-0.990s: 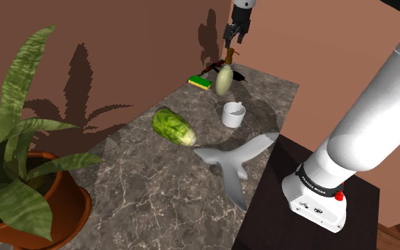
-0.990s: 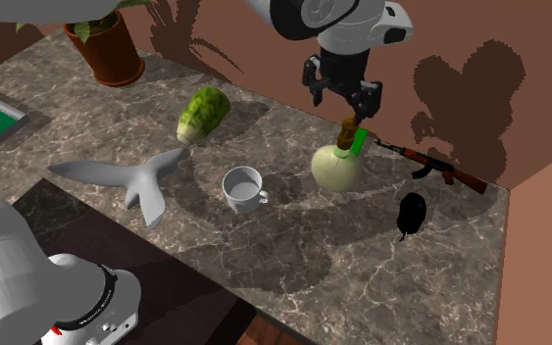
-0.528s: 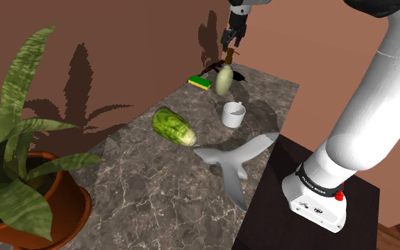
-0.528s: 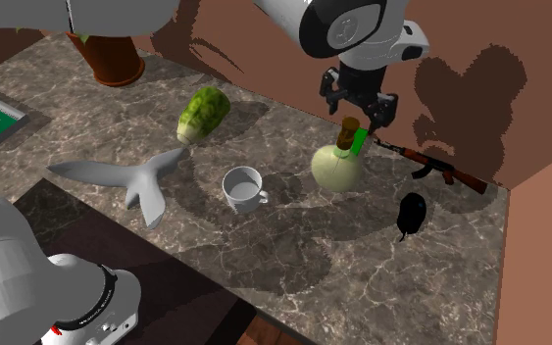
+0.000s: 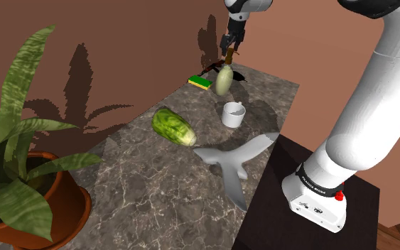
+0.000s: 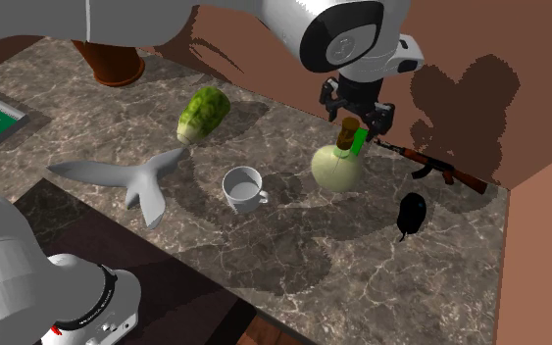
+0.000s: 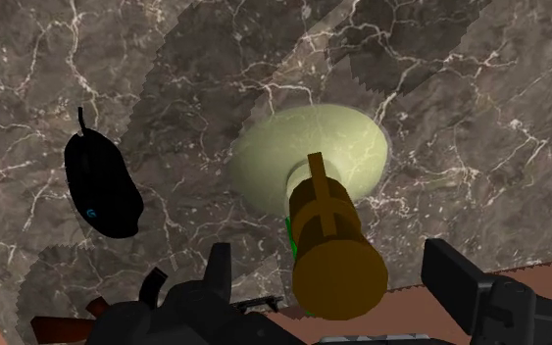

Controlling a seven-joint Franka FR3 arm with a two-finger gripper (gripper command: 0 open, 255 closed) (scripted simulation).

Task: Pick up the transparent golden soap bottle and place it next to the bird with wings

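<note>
The all-black gripper (image 6: 355,114) has been sinking since the earlier frame and is now hanging close over the brown cylindrical pump cap (image 7: 334,267), in the upper right of the second exterior view; its fingers (image 7: 219,286) are standing apart, clasping nothing; the round-bellied, translucent pale-golden soap bottle (image 6: 337,168) is standing upright on the dark, white-veined marble counter (image 6: 293,250), right of centre, near the brown back wall; the smooth grey winged bird (image 6: 134,182) is lying well apart at centre left, beyond a glossy white mug (image 6: 243,188).
</note>
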